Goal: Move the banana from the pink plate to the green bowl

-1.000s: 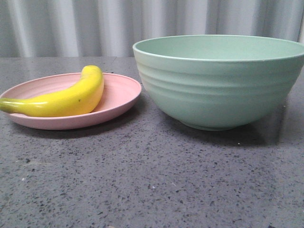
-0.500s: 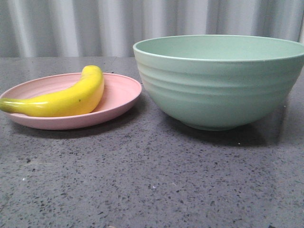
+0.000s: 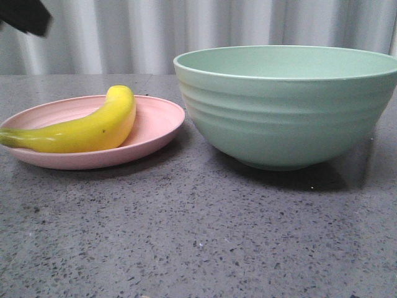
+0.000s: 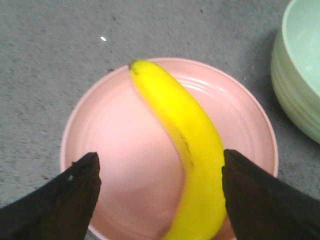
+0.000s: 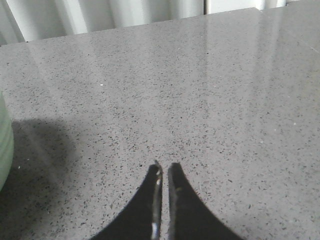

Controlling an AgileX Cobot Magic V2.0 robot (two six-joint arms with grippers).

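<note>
The yellow banana [image 3: 87,127] lies on the pink plate [image 3: 158,121] at the left of the table. The green bowl [image 3: 288,115] stands to the plate's right. A dark part of my left arm [image 3: 25,15] shows at the top left corner of the front view. In the left wrist view my left gripper [image 4: 160,172] is open above the plate [image 4: 115,135], its fingers wide apart on either side of the banana [image 4: 192,145], not touching it. The bowl's rim [image 4: 300,75] shows beside the plate. My right gripper [image 5: 164,167] is shut and empty over bare table.
The grey speckled table [image 3: 198,236] extends in front of the plate and bowl. A pale corrugated wall [image 3: 124,31] runs behind. In the right wrist view the bowl's side [image 5: 4,145] shows at the edge.
A dark part of my left arm has come into the top left corner of the front view. The banana, plate and bowl have not moved.
</note>
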